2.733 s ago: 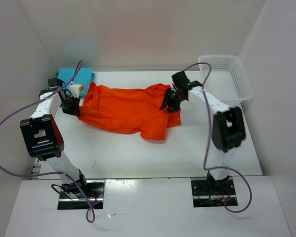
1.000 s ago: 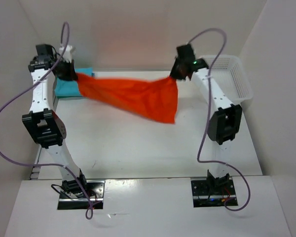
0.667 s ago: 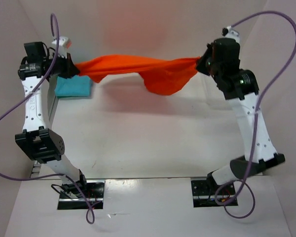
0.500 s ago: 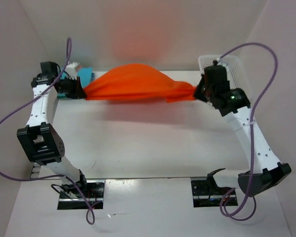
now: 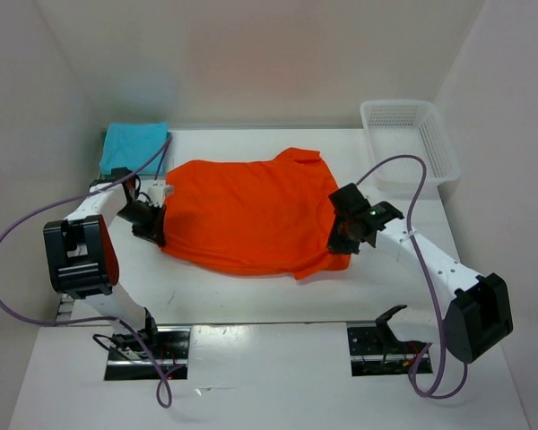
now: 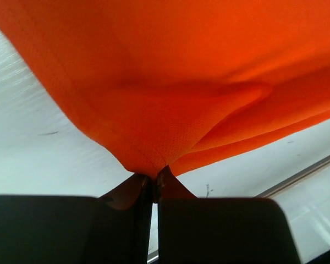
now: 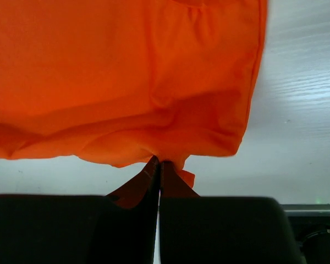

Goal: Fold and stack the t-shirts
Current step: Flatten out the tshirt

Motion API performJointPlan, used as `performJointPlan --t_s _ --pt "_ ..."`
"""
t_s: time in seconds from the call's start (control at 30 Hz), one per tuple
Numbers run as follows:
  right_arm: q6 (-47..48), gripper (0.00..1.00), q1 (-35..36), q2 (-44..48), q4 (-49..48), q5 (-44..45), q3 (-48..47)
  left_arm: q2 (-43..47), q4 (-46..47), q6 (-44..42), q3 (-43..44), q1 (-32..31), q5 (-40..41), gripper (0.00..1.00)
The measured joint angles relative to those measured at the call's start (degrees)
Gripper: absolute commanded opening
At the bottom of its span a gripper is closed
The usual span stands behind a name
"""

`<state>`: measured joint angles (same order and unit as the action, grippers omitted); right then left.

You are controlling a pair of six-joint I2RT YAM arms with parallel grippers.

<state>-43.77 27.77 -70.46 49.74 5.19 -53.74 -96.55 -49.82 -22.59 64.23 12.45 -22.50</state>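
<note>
Nearest my bases, my left gripper (image 6: 152, 186) has its jaws pressed almost together on a pinch of the orange t-shirt's (image 5: 247, 213) left hem, low over the table (image 5: 251, 296). My right gripper (image 7: 159, 175) is clamped tight on the hem at the shirt's near right corner. Between them the orange t-shirt lies spread across the middle of the table. Beyond it, a folded turquoise t-shirt (image 5: 133, 146) rests in the far left corner and a white mesh basket (image 5: 403, 143) sits in the far right corner, both apart from the orange cloth.
</note>
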Motion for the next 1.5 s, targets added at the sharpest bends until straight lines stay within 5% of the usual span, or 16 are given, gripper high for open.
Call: performJointPlan --t_s 0.13,0.3,0.6,0.93,1.07,1.17,1.3,1.5 --pt "-1.7 0.0 3.2 -0.4 0.1 -0.1 0.0 2.9 -1.0 -1.5 0.0 0.3 4.9 0.16" --pt "-2.8 0.0 4.6 -0.6 1.2 -0.1 0.0 6.3 -4.1 -3.8 0.2 0.5 9.4 0.44" --pt "-3.3 0.0 5.0 -0.6 2.6 -0.9 0.1 8.0 -10.5 -9.0 -5.0 0.5 18.3 0.54" --pt "-3.3 0.0 5.0 -0.6 2.6 -1.1 0.1 7.1 -7.1 -9.3 -5.4 -0.1 18.5 0.79" --pt "-3.3 0.0 5.0 -0.6 2.6 -1.1 0.1 2.6 -6.3 -10.0 -6.2 -0.2 17.1 0.79" --pt "-3.3 0.0 5.0 -0.6 2.6 -1.1 0.2 -0.6 -4.5 -10.0 -6.2 -0.2 16.4 0.72" --pt "-3.3 0.0 5.0 -0.6 2.6 -1.1 0.2 -1.9 -3.3 -9.7 -6.2 -0.7 15.0 0.15" --pt "-3.4 0.0 5.0 -0.2 2.8 -1.0 0.3 -1.7 -3.5 -10.2 -6.5 -0.9 13.9 0.0"
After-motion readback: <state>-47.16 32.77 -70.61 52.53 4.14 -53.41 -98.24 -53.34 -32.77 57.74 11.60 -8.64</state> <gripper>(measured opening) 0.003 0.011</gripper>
